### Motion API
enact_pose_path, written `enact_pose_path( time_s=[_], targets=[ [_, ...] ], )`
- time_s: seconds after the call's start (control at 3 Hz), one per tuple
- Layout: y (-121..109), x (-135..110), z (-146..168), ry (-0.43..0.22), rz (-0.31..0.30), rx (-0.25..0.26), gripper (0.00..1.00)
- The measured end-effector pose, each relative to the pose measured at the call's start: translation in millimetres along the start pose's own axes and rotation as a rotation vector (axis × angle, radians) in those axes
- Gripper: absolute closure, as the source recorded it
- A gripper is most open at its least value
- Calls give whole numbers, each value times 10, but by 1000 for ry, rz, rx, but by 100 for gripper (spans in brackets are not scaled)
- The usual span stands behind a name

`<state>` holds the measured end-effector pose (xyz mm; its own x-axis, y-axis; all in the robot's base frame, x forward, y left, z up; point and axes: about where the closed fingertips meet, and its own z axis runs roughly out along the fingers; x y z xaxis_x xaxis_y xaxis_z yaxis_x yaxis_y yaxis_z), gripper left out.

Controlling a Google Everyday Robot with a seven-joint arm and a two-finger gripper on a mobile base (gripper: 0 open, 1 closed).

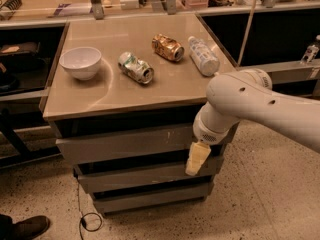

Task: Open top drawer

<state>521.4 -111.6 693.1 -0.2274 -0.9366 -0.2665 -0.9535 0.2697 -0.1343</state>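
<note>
Cream-coloured gripper (197,158) on the white robot arm (250,101), hanging before the right end of the wide grey metal top drawer (125,143); whether spread or closed cannot be told. The drawer sits directly beneath the tan tabletop (115,91), bearing a white bowl (80,61), crushed silver can (136,67), crushed gold can (168,47) and clear plastic bottle (203,55).

Tabletop (110,91), bowl (80,62), cans (136,67) (168,47), bottle (204,55), end effector (197,158) below
</note>
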Motion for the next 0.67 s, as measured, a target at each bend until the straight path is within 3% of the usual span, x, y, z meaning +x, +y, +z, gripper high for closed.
enact_pose_path(
  time_s=[0.67],
  targets=[
    [-213,-15,308,19,-18,11,0]
  ],
)
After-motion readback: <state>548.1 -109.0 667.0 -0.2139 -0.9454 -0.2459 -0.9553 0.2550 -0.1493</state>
